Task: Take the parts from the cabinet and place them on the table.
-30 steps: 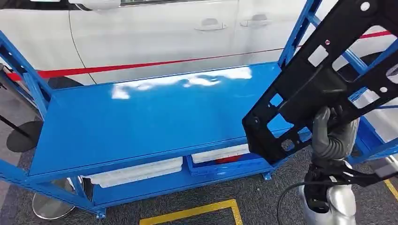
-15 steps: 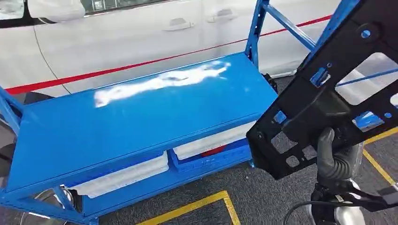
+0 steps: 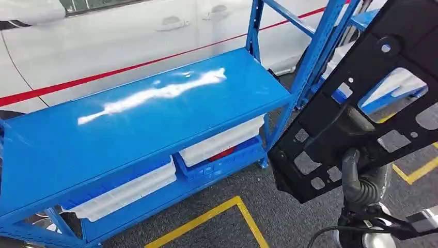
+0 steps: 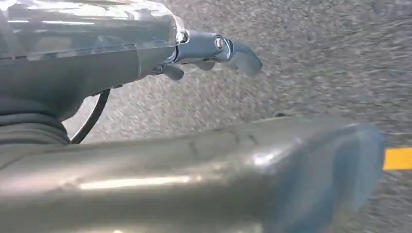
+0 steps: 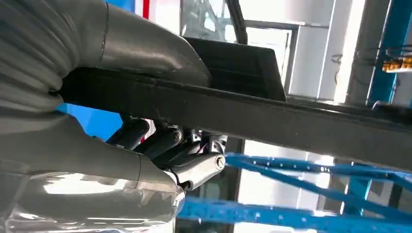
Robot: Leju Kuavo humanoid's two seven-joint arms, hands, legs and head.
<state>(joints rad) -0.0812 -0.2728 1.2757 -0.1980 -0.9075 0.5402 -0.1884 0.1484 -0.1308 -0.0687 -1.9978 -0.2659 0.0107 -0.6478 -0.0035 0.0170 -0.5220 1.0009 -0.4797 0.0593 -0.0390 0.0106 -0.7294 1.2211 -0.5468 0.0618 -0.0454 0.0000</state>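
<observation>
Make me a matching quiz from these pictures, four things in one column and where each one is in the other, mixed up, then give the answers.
Things:
1. large black perforated plastic panel
2. white foam trays
3. yellow tape line
4. white car with red stripe

Places:
A. on the grey carpet floor
B. behind the blue metal rack
C. held by the right hand
D. on the rack's lower shelf

Pairs: 1-C, 2-D, 3-A, 4-B
</observation>
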